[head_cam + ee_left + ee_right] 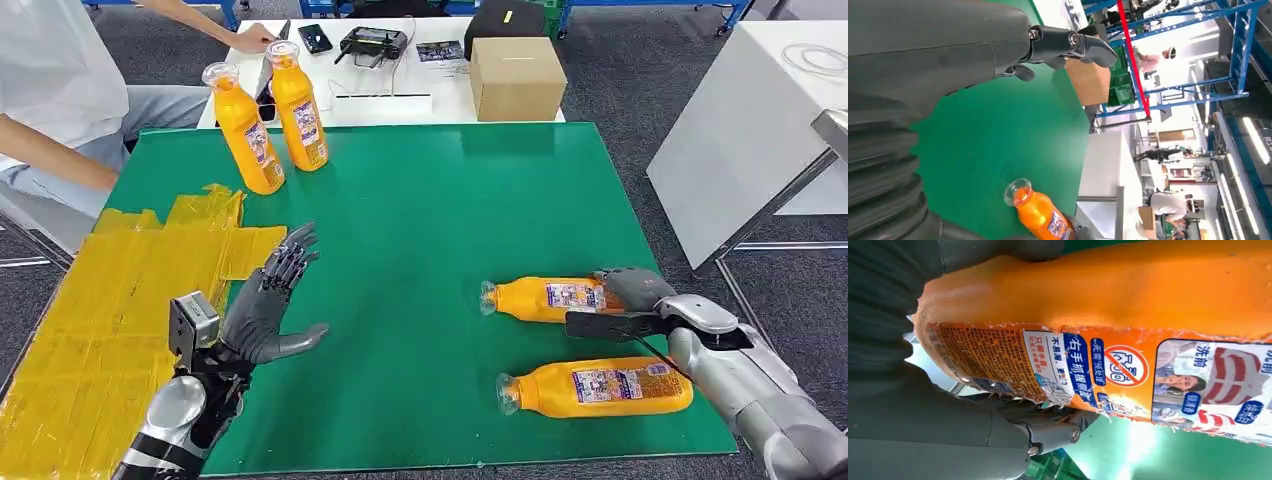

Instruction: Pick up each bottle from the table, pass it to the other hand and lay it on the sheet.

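Observation:
Two orange detergent bottles lie on their sides on the green table mat (420, 230). My right hand (632, 300) grips the base end of the farther lying bottle (540, 298), which still rests on the mat; up close its torn label (1148, 365) shows with my dark fingers (1048, 432) wrapped around it. The nearer lying bottle (598, 388) is untouched. Two more bottles (250, 130) (298, 105) stand upright at the mat's far left. My left hand (268, 300) hovers open, fingers spread, beside the yellow sheet (110, 300). From the left wrist I see a lying bottle (1040, 212).
A person's arms (60, 160) reach in at the far left beside the sheet. Behind the mat a white table carries a cardboard box (515, 78), a controller (372, 42) and a phone (314, 38). Another white table (740, 150) stands at the right.

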`<state>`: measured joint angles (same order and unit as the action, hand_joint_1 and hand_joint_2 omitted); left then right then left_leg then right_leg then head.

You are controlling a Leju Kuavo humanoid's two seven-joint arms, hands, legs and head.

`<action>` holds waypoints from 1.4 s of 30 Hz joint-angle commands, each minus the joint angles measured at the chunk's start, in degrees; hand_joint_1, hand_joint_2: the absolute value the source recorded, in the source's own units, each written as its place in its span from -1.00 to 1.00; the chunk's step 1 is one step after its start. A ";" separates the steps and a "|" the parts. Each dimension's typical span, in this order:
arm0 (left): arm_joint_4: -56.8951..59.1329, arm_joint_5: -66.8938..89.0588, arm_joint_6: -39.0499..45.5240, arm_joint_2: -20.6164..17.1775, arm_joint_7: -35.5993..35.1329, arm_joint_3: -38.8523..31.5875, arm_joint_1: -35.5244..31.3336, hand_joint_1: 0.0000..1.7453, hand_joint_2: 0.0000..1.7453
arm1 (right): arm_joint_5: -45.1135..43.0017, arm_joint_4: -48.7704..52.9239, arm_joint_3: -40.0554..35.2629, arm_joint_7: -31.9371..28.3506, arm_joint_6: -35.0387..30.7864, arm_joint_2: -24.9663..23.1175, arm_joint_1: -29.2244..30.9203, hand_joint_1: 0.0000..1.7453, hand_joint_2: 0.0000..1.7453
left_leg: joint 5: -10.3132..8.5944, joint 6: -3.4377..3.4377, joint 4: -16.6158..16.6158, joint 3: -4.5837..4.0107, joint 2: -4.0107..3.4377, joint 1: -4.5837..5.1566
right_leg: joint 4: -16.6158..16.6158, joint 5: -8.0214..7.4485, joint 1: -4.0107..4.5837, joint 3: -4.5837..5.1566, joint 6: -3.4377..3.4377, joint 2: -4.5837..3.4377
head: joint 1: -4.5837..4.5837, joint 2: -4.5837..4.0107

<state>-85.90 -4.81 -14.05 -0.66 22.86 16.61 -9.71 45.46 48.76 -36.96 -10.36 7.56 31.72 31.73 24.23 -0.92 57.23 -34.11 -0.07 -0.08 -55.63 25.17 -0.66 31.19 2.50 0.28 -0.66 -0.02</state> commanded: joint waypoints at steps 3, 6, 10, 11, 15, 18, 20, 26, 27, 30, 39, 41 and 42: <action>3.63 0.10 0.04 -0.18 -0.29 0.76 -1.42 -1.00 1.00 | 0.93 -4.98 -1.79 0.51 -0.48 -2.77 1.80 1.00 1.00 | 0.10 0.09 -0.08 0.31 -0.09 -0.13 | 0.17 0.02 0.13 -0.31 -0.13 -0.12 | 0.00 0.00; 3.59 0.17 0.09 -0.11 -0.40 0.63 -1.25 -1.00 1.00 | 2.40 -5.31 -1.48 1.07 -2.82 -3.80 1.49 1.00 1.00 | 0.02 0.03 -0.05 0.12 -0.04 -0.04 | 0.08 -0.01 0.04 -0.11 -0.05 -0.06 | 0.00 0.00; 2.35 0.41 0.17 -0.15 -0.74 0.24 -0.43 -1.00 1.00 | 4.11 -1.67 2.93 0.85 -11.01 -6.10 -1.59 1.00 1.00 | 0.05 0.06 -0.09 0.23 -0.12 -0.09 | 0.14 -0.02 0.09 -0.20 -0.09 -0.16 | 0.00 0.00; 1.96 0.69 0.17 -0.25 -0.99 0.25 -0.24 -1.00 1.00 | 4.26 1.28 5.98 0.15 -14.01 -7.23 -3.70 1.00 1.00 | 0.06 0.06 -0.09 0.22 -0.11 -0.09 | 0.14 -0.01 0.09 -0.20 -0.09 -0.14 | 0.00 0.00; 0.72 2.58 0.73 -0.32 -2.41 1.26 0.16 -1.00 1.00 | -3.33 14.00 22.31 -1.82 -22.36 -17.32 -12.23 1.00 1.00 | 0.11 0.10 -0.11 0.27 -0.17 -0.13 | 0.16 0.02 0.14 -0.23 -0.14 -0.19 | 0.00 0.00; 1.55 3.18 1.15 -0.35 -2.88 2.89 -0.61 -1.00 1.00 | -11.75 22.75 27.97 -4.36 -22.73 -23.17 -16.40 1.00 1.00 | 0.07 0.08 -0.07 0.05 -0.18 -0.10 | 0.05 -0.01 0.13 -0.04 -0.09 -0.20 | 0.02 0.00; 2.51 3.18 1.23 -0.18 -2.94 4.00 -1.55 -1.00 1.00 | -14.99 26.12 28.62 -5.72 -22.48 -25.96 -18.27 1.00 1.00 | 0.19 0.15 -0.08 0.25 -0.21 -0.16 | 0.06 0.09 0.19 -0.21 -0.18 -0.26 | 0.00 0.00; 3.92 2.61 1.90 -0.07 -3.39 5.87 -3.04 -1.00 1.00 | -22.58 28.65 26.50 -8.88 -20.81 -31.76 -20.39 1.00 1.00 | 0.08 0.08 -0.07 0.05 -0.02 -0.17 | 0.05 0.07 0.17 -0.04 -0.11 -0.02 | 0.00 0.00; 3.92 2.61 1.90 -0.07 -3.39 5.87 -3.04 -1.00 1.00 | -22.58 28.65 26.50 -8.88 -20.81 -31.76 -20.39 1.00 1.00 | 0.08 0.08 -0.07 0.05 -0.02 -0.17 | 0.05 0.07 0.17 -0.04 -0.11 -0.02 | 0.00 0.00; 4.04 2.45 2.02 -0.14 -3.48 6.16 -3.18 -1.00 1.00 | -23.87 28.57 25.61 -9.18 -20.22 -32.34 -20.31 1.00 1.00 | 0.10 0.09 -0.07 0.09 -0.03 -0.18 | 0.06 0.08 0.18 -0.09 -0.12 -0.04 | 0.00 0.00; 4.92 1.44 2.31 0.02 -3.82 7.67 -4.73 -1.00 1.00 | -31.03 25.56 20.61 -9.48 -14.94 -34.91 -18.92 1.00 1.00 | 0.04 0.06 -0.06 0.01 0.02 -0.10 | 0.03 0.08 0.08 -0.01 -0.09 0.04 | 0.02 0.00; 5.35 1.12 2.15 0.38 -3.90 8.10 -5.50 -1.00 1.00 | -30.98 23.46 17.63 -9.34 -12.85 -36.29 -18.20 1.00 1.00 | 0.07 0.08 -0.05 0.05 -0.01 -0.13 | 0.04 0.09 0.11 -0.05 -0.11 0.01 | 0.02 0.00; 5.50 0.91 2.08 0.53 -3.95 8.32 -5.86 -1.00 1.00 | -31.21 22.14 15.93 -9.21 -11.42 -36.93 -17.69 1.00 1.00 | 0.06 0.08 -0.03 0.03 -0.02 -0.13 | 0.02 0.09 0.11 -0.02 -0.11 0.00 | 0.02 0.00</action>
<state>-84.96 -2.86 -11.78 -0.44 19.43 22.27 -11.49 15.96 75.63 -14.40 -19.98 -9.14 -2.16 11.26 24.22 -0.90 57.20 -34.23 -0.07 -0.13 -55.65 25.21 -0.63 31.32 2.47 0.32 -0.63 -0.02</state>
